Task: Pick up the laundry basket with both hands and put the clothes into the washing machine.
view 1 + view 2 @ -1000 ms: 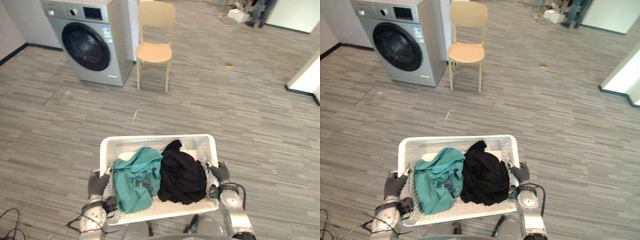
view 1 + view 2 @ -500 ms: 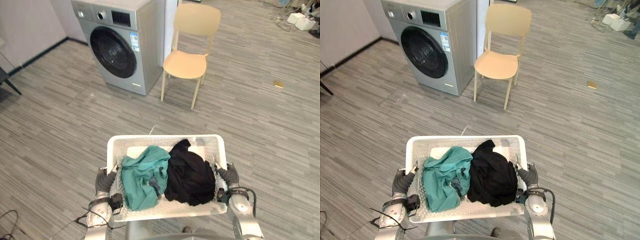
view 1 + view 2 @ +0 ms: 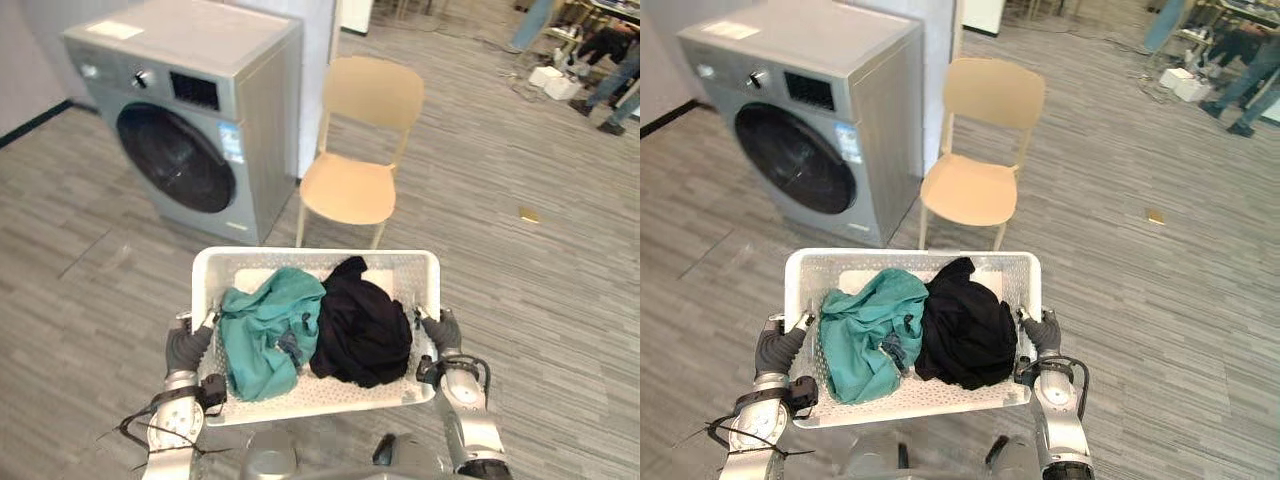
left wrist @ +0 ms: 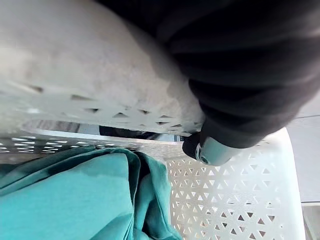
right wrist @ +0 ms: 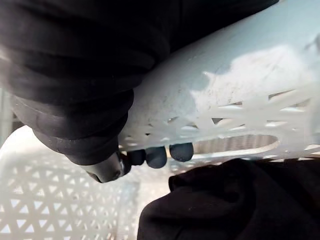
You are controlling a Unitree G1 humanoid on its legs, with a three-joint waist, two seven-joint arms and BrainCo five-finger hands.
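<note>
Left eye view: the white laundry basket [image 3: 316, 257] is held above the floor, short of the washing machine [image 3: 190, 150] and chair [image 3: 352, 186]. It contains a teal garment [image 3: 262, 338] and a black garment [image 3: 362, 332]. The left hand [image 3: 185, 349] and right hand [image 3: 441, 330] grip its side handles, fingers [image 5: 157, 156] curled through the slots.

The basket [image 4: 90, 60] hides fingers of the left hand [image 4: 250, 75].
</note>
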